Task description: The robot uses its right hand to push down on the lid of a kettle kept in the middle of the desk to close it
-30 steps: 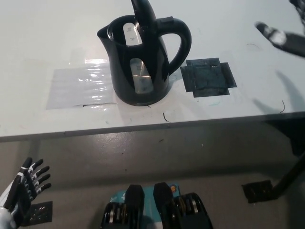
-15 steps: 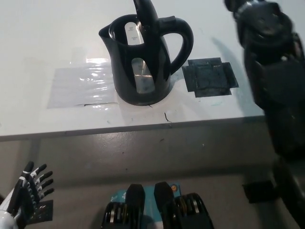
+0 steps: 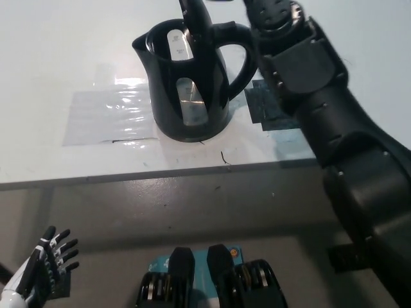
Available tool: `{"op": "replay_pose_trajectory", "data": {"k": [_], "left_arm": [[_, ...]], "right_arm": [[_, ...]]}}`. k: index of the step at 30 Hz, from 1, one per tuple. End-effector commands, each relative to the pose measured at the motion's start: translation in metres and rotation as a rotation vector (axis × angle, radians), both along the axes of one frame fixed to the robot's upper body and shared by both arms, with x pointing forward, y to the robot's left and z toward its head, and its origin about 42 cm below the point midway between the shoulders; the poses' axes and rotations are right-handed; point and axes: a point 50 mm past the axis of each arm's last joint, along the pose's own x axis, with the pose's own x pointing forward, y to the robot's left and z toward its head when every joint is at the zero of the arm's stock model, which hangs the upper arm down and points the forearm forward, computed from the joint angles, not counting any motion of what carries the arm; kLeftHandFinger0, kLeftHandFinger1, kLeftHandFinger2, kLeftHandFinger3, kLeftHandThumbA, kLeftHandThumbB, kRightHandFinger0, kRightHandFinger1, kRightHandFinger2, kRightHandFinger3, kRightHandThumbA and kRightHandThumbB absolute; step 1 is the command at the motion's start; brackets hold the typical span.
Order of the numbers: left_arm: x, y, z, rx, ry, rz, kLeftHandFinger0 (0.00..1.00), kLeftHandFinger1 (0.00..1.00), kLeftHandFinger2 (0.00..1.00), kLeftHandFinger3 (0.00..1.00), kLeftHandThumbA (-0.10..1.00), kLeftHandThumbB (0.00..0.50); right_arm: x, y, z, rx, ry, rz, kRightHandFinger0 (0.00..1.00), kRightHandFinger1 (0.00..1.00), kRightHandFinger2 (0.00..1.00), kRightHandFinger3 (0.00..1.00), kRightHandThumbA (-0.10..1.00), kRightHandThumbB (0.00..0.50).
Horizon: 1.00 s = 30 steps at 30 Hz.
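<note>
A black kettle (image 3: pixel 189 83) is seen standing upright in the middle of the white counter (image 3: pixel 51 51), its lid (image 3: pixel 194 18) raised on end above the open mouth. The black right arm (image 3: pixel 334 128) is stretched across the right of the picture, covering part of a dark tape patch (image 3: pixel 257 106) beside the kettle's handle. The right hand is cut off at the top edge, so its state cannot be told. A clear tape sheet (image 3: pixel 106 119) lies left of the kettle. The white left hand (image 3: pixel 43 264) is held low at lower left, fingers spread and empty

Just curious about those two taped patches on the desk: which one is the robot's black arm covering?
The dark tape patch, right of the kettle, lies partly under the black right arm. The clear shiny patch on the kettle's left is uncovered.
</note>
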Motion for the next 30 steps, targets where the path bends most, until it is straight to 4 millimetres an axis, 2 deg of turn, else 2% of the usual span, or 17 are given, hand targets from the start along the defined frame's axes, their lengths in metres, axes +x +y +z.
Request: {"op": "replay_pose_trajectory", "data": {"k": [1,2,3,5,7,10,11,12,13,15,16,18,19,21,24,28,30], "left_arm": [[-0.001,0.002,0.005,0.026,-0.039,-0.024,1.00,1.00,1.00,1.00,0.91,0.051],[-0.001,0.002,0.005,0.025,-0.039,-0.022,1.00,1.00,1.00,1.00,0.91,0.048],[-0.001,0.001,0.005,0.021,-0.038,-0.020,1.00,1.00,1.00,1.00,0.90,0.039],[-0.002,-0.002,0.002,0.018,-0.031,-0.028,1.00,1.00,1.00,1.00,0.90,0.040],[-0.001,-0.004,0.002,0.017,-0.029,-0.037,1.00,1.00,1.00,1.00,0.90,0.039],[0.002,-0.005,0.001,0.011,-0.031,-0.043,1.00,1.00,1.00,1.00,0.89,0.035],[0.003,-0.003,0.001,0.013,-0.032,-0.045,1.00,1.00,1.00,1.00,0.89,0.050],[0.004,-0.003,0.001,0.014,-0.033,-0.046,1.00,1.00,1.00,1.00,0.89,0.050],[0.004,-0.003,0.002,0.032,-0.035,-0.045,1.00,1.00,1.00,1.00,0.89,0.052],[0.005,-0.002,0.004,0.049,-0.033,-0.050,1.00,1.00,1.00,1.00,0.89,0.062],[0.005,-0.001,0.005,0.055,-0.030,-0.053,1.00,1.00,1.00,1.00,0.89,0.083],[0.005,-0.002,0.005,0.056,-0.027,-0.058,1.00,1.00,1.00,1.00,0.88,0.091],[0.006,-0.002,0.004,0.050,-0.026,-0.059,1.00,1.00,1.00,1.00,0.87,0.094],[0.007,-0.004,0.004,0.047,-0.020,-0.065,1.00,1.00,1.00,1.00,0.86,0.097],[0.010,-0.009,0.005,0.042,-0.023,-0.071,1.00,1.00,1.00,1.00,0.80,0.084],[0.014,-0.011,0.007,0.041,-0.015,-0.078,1.00,1.00,1.00,1.00,0.77,0.080],[0.016,-0.011,0.008,0.040,-0.018,-0.094,1.00,1.00,1.00,1.00,0.78,0.104]], "right_arm": [[-0.006,0.026,0.038,-0.040,-0.159,0.012,0.41,0.55,0.65,0.90,0.63,0.000],[-0.006,0.030,0.036,-0.042,-0.147,0.014,0.43,0.54,0.64,1.00,0.62,0.000],[-0.007,0.033,0.036,-0.046,-0.136,0.015,0.56,0.72,0.85,1.00,0.63,0.000],[-0.007,0.036,0.032,-0.058,-0.105,0.014,0.72,0.88,1.00,1.00,0.64,0.000],[-0.008,0.037,0.032,-0.066,-0.100,0.011,0.82,0.99,1.00,1.00,0.66,0.000],[-0.008,0.040,0.034,-0.084,-0.105,0.004,0.74,0.89,0.99,1.00,0.68,0.000],[-0.009,0.043,0.038,-0.075,-0.104,0.008,0.64,0.78,0.89,1.00,0.67,0.000],[-0.009,0.043,0.038,-0.073,-0.103,0.008,0.62,0.76,0.87,1.00,0.67,0.000],[-0.010,0.047,0.043,-0.056,-0.099,0.011,0.33,0.49,0.62,0.91,0.61,0.000],[-0.011,0.050,0.047,-0.046,-0.096,0.008,0.24,0.39,0.50,0.86,0.56,0.000],[-0.013,0.054,0.048,-0.061,-0.108,0.005,0.60,0.79,0.78,0.81,0.56,0.005],[-0.016,0.061,0.045,-0.058,-0.104,0.011,0.51,0.66,0.68,0.79,0.53,0.012],[-0.017,0.062,0.041,-0.061,-0.103,0.007,0.59,0.75,0.76,0.82,0.52,0.017],[-0.018,0.064,0.037,-0.071,-0.102,0.006,0.66,0.80,0.83,0.92,0.51,0.029],[-0.023,0.075,0.026,-0.061,-0.083,0.011,0.39,0.56,0.68,1.00,0.39,0.035],[-0.026,0.082,0.027,-0.072,-0.113,0.017,0.40,0.56,0.67,1.00,0.37,0.042],[-0.031,0.091,0.030,-0.037,-0.134,0.030,0.48,0.66,0.76,1.00,0.40,0.056]]}}
